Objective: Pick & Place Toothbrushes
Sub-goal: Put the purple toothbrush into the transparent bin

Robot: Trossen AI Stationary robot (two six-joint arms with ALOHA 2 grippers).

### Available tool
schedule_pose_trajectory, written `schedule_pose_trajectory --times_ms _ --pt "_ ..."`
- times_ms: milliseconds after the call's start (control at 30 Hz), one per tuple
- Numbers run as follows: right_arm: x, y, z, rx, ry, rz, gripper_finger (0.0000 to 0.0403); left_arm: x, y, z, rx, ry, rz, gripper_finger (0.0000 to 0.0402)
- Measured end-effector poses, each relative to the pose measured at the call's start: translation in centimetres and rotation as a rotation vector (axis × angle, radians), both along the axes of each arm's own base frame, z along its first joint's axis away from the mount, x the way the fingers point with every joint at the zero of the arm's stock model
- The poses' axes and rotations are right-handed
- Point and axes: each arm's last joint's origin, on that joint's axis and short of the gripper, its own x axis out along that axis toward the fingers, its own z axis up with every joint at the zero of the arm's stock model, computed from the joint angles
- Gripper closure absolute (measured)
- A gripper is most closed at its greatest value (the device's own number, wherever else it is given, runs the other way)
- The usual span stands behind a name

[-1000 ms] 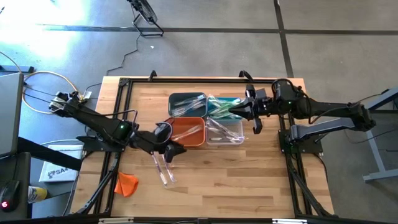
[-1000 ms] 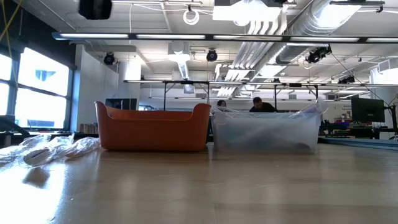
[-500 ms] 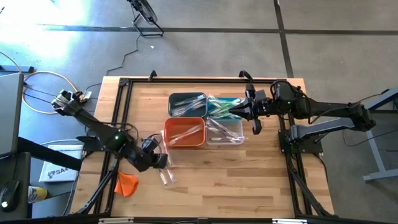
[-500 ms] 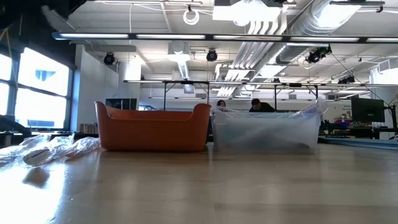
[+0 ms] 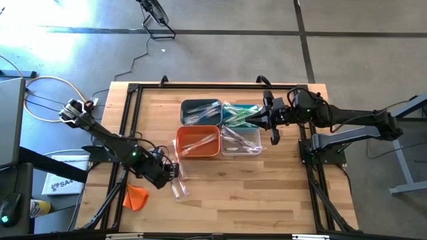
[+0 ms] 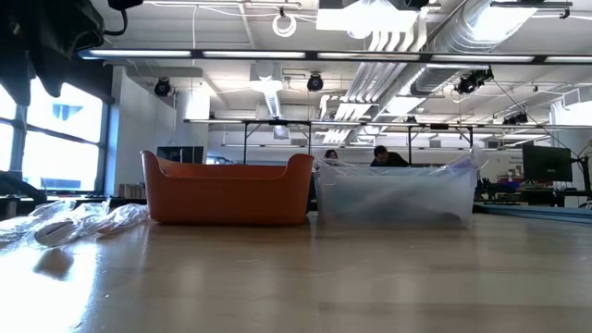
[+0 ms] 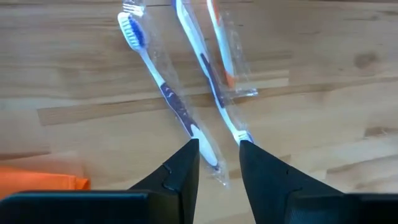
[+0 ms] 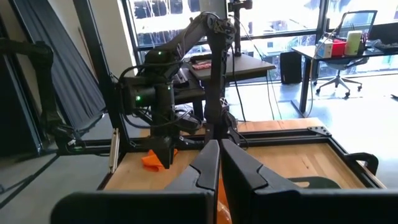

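Observation:
Three wrapped toothbrushes lie flat on the wooden table by its near left: a blue-and-white one (image 7: pixel 165 93), a white one (image 7: pixel 208 74) and an orange one (image 7: pixel 224 43); in the high view they show as one small cluster (image 5: pixel 177 185). My left gripper (image 7: pixel 219 146) (image 5: pixel 169 175) points down over them, open. The handle end of the blue-and-white toothbrush (image 7: pixel 208 155) shows between its fingertips, untouched. More toothbrushes lie in the four bins. My right gripper (image 8: pixel 219 149) (image 5: pixel 259 120) hangs level above the teal bin (image 5: pixel 241 115), shut and with nothing in it.
Four bins stand together mid-table: dark grey (image 5: pixel 200 110), teal, orange (image 5: pixel 198 141) (image 6: pixel 227 190) and clear (image 5: pixel 241 140) (image 6: pixel 398 194). An orange cloth-like lump (image 5: pixel 135 197) lies near the table's front left corner. Bare wood stretches along the near edge and right side.
My left gripper has gone from beside the orange bin toward the table's near left, sinking and tipping to point down over the loose toothbrushes, its wrist rolling on the way. The toothbrushes and bins have not moved.

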Motion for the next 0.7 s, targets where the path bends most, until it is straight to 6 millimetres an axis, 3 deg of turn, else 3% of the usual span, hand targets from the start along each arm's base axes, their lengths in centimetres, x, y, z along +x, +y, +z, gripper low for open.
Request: schedule_pose_trajectory --times_ms 400,567,700 --pt "0.0 0.0 0.0 0.001 0.004 0.000 0.0394 -0.1 0.1 0.0 0.028 -0.006 0.005 0.0290" --pt "0.0 0.0 0.0 0.002 0.004 0.000 0.0394 -0.4 0.4 -1.0 0.025 0.030 0.049 0.0289" --pt "0.0 0.0 -0.1 0.002 0.005 0.000 0.0394 -0.7 0.5 -1.9 0.014 0.051 0.063 0.0266"
